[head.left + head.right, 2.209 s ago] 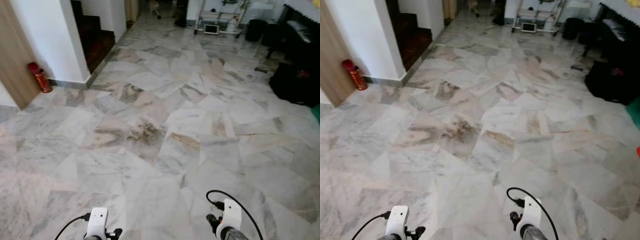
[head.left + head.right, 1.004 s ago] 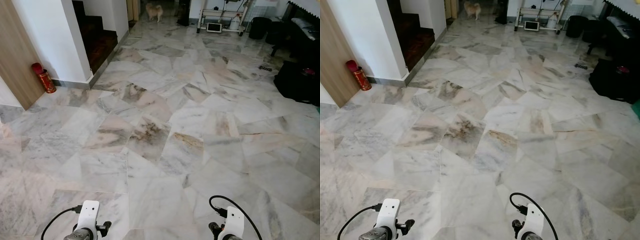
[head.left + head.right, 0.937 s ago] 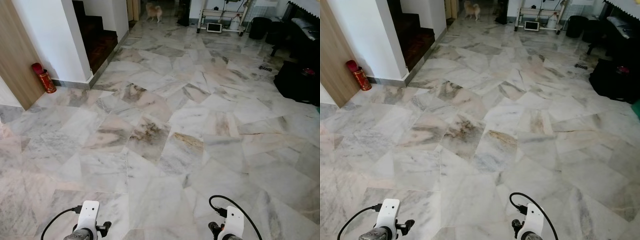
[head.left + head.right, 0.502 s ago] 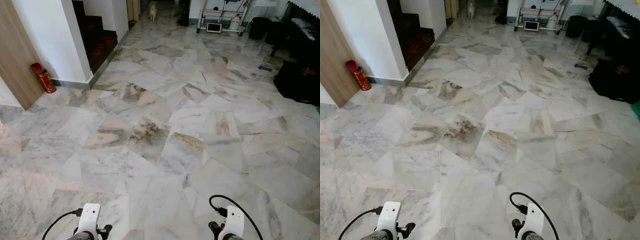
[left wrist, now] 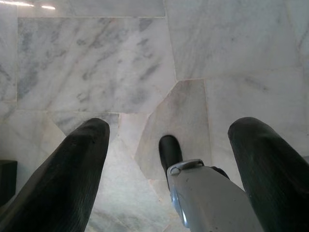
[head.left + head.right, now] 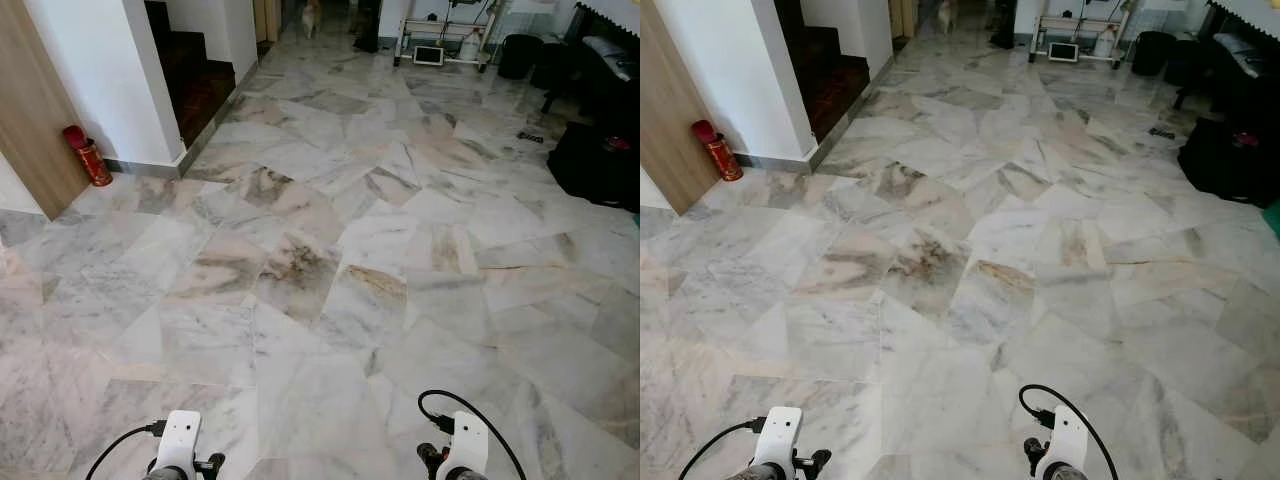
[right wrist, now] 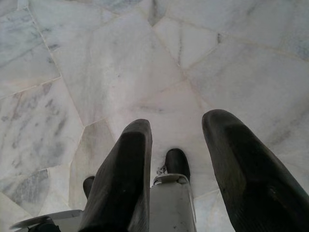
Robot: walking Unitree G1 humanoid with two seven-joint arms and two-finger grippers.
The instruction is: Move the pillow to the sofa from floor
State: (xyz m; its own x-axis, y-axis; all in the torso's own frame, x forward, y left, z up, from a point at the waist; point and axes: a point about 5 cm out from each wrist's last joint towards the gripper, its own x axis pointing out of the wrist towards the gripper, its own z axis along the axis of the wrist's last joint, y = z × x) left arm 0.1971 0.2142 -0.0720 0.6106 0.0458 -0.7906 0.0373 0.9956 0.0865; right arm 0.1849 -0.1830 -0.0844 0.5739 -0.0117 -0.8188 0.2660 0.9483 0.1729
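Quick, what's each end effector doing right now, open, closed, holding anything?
Left end effector: open, holding nothing, hanging over the marble floor.
Right end effector: open, holding nothing, also over the floor.

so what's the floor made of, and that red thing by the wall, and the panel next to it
The floor looks like polished marble: irregular grey-veined slabs with thin joints and a soft sheen. The red canister seems to be painted metal, smooth and glossy, though plastic is possible. The panel beside it looks like wood or wood-look laminate, tan with a matte, faintly grained face.
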